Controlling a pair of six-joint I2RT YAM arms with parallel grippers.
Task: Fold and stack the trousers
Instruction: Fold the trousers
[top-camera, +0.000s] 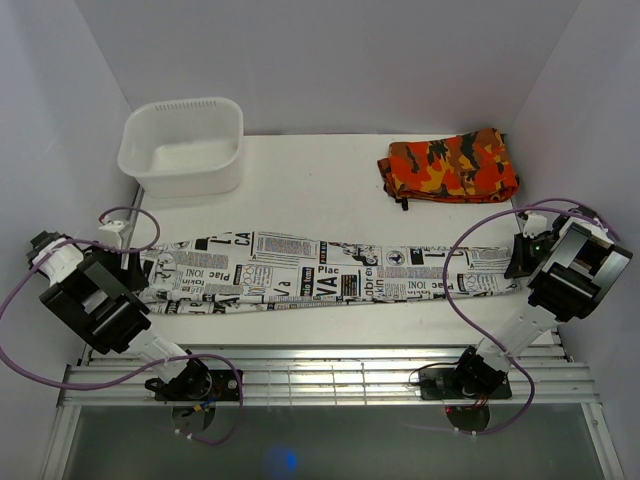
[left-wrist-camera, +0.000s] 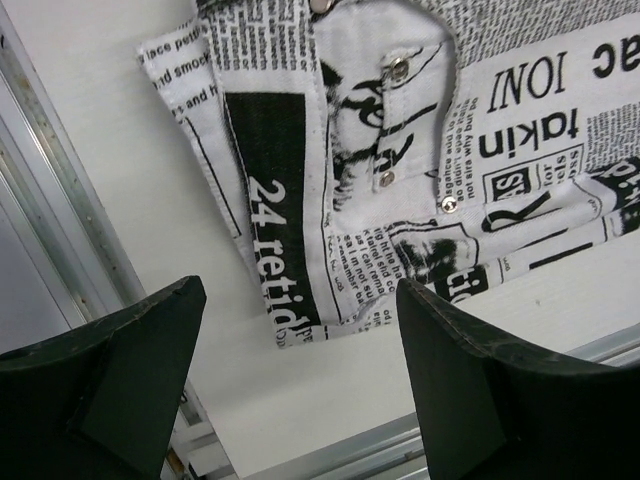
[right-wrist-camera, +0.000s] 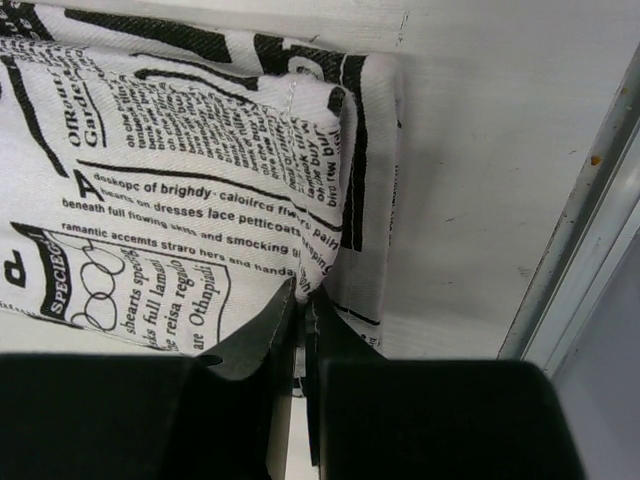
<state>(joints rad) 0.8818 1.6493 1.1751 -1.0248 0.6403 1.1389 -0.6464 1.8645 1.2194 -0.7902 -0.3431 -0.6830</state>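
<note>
We see the left claw (left-wrist-camera: 300, 298) standing wide open with nothing between its fingers. The waist end of the trousers (top-camera: 330, 272) lies flat on the worktop (top-camera: 320, 180) just ahead of it, clear of both fingertips. From there the trousers stretch in one long strip across to the right claw (right-wrist-camera: 305, 295), which is closed on the hem, with the cloth bunched into a small fold right at its tips. Ahead of the left claw we can read "24 retid" in white on a black bar, and "takin" and "IONI" in black print. Ahead of the right claw the print gives "dresses lace petticoats", "beneath full flowing skirts" and "romantic accents". From above, "VA", "Plac" and "CA" show on the strip between the two claws
</note>
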